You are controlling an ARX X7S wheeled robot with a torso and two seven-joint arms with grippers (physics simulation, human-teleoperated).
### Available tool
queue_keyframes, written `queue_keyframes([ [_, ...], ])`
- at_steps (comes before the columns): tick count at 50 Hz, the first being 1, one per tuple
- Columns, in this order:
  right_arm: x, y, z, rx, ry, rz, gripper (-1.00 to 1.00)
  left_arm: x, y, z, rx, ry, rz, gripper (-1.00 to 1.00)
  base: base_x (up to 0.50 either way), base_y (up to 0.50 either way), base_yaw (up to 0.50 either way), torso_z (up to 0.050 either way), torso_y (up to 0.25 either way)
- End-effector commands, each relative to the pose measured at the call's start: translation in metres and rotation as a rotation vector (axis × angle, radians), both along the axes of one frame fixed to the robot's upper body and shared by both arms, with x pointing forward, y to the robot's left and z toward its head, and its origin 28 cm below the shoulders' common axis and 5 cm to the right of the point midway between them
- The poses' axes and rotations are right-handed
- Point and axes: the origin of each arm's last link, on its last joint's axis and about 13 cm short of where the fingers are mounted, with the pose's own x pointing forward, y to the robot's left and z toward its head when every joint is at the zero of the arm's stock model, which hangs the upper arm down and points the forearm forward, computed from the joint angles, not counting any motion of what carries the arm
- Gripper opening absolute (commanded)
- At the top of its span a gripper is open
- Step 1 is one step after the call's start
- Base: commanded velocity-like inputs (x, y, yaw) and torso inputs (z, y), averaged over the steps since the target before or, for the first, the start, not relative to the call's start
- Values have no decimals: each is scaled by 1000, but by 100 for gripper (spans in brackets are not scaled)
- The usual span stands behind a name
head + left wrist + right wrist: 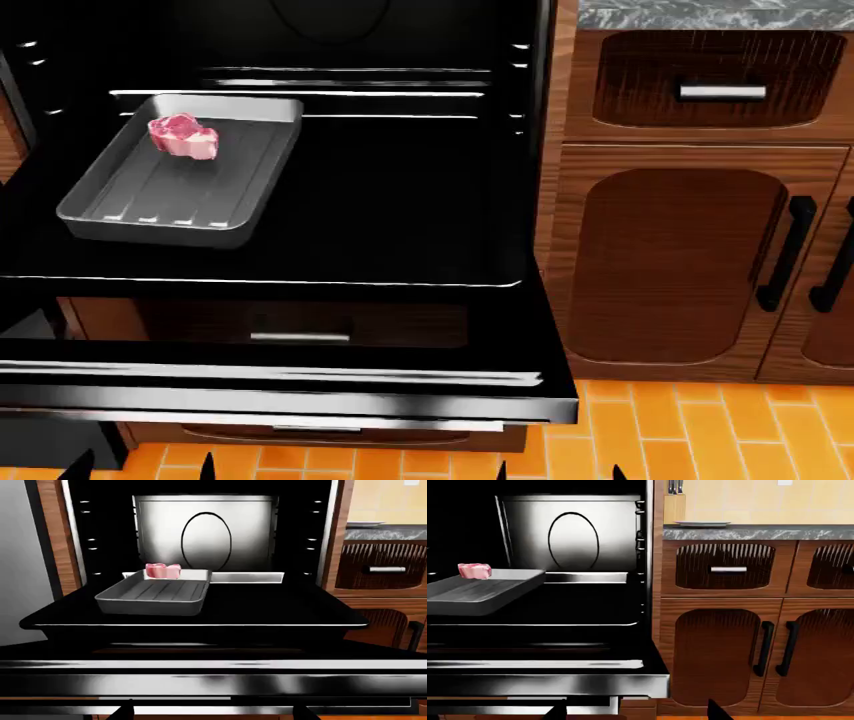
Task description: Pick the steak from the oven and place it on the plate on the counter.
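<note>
- Both my wrist views show the plate [702, 523] on the counter [757, 532].
- The steak [182, 136] lies far ahead of both my claws, at the tray's [174, 190] back edge.
- Both my claws are spread, holding nothing.

The oven [280, 200] door is dropped open ahead of both grippers, and a baking tray [174, 190] is set on the pulled-out shelf, nearer the left gripper. The steak [182, 136] is lying in the tray's far end, away from the grippers. Cabinets [754, 630] are placed right of the oven, beyond the right gripper, with the counter [757, 531] on top and the plate [702, 524] resting on it.
</note>
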Motion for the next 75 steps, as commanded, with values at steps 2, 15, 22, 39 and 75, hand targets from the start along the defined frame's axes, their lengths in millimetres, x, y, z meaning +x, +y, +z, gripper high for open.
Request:
queue_keyframes([
  [2,5,-1,-6,-122,100,-162,100,0,0,1,2,3,3,100,0,0,0,0,0],
  [15,2,1,-3,-92,39,-42,100,-2,-3,5,22,-55,-75,100,0,0,0,0,0],
  [22,4,0,31,-57,-45,-21,100,7,-8,49,-12,-100,-90,100,0,0,0,0,0],
  [39,-22,-7,362,-97,-784,-8,100,-22,-3,381,54,-799,46,100,0,0,0,0,0],
  [75,-40,0,346,-129,-751,99,100,-53,-9,385,186,-842,-24,100,7,319,0,0,0],
])
